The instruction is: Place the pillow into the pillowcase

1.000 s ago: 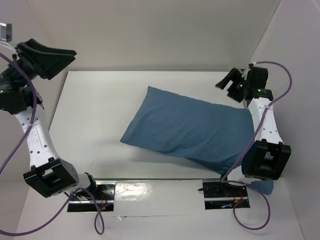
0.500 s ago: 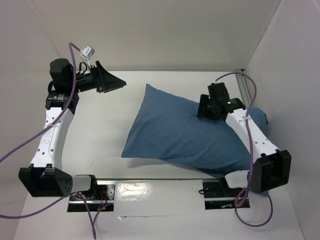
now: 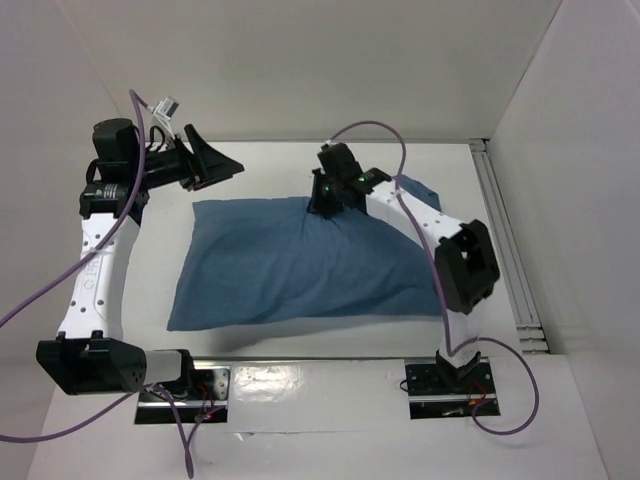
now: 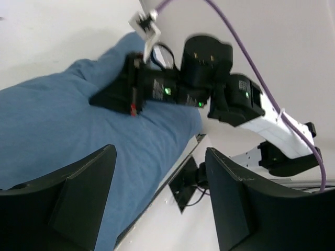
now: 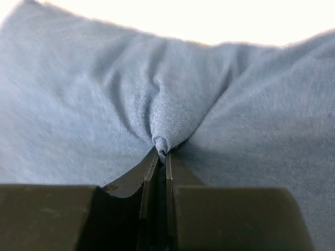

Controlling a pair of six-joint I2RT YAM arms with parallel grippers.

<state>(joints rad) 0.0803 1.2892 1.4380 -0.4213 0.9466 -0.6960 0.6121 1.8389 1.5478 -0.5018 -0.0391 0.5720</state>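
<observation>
**At the far edge of the pillowcase: right pincer clamped on cloth, left pincer waiting open**

On that far edge, about midway along it, I have the right pincer pressed together on a small tuck of the blue cloth. My right wrist view shows folds fanning out from the pinch, so the fabric is gathered and under some pull. I judge the grip is there to lift or tug a layer, either to find the mouth or to settle the cloth over its filling.

The left pincer hangs just off the far-left corner of the pillowcase, over the table, touching nothing. Its fingers are spread wide and aimed along the far edge toward the right pincer. I read that as standing ready to take a second hold on the same edge once a layer comes up.

The pillowcase rests across the middle of the table, long side toward me, and looks plump, not limp. The pillow itself I cannot see: no white fabric shows in any view, so I take it to be inside the pillowcase, but I cannot confirm that.

I also cannot make out where the opening is. A loose blue flap sticks out at the far-right corner of the pillowcase, partly behind the right arm, and it may be the mouth. Whether the pinch holds one layer or two, or catches the pillow beneath, is hidden between the jaws.
</observation>
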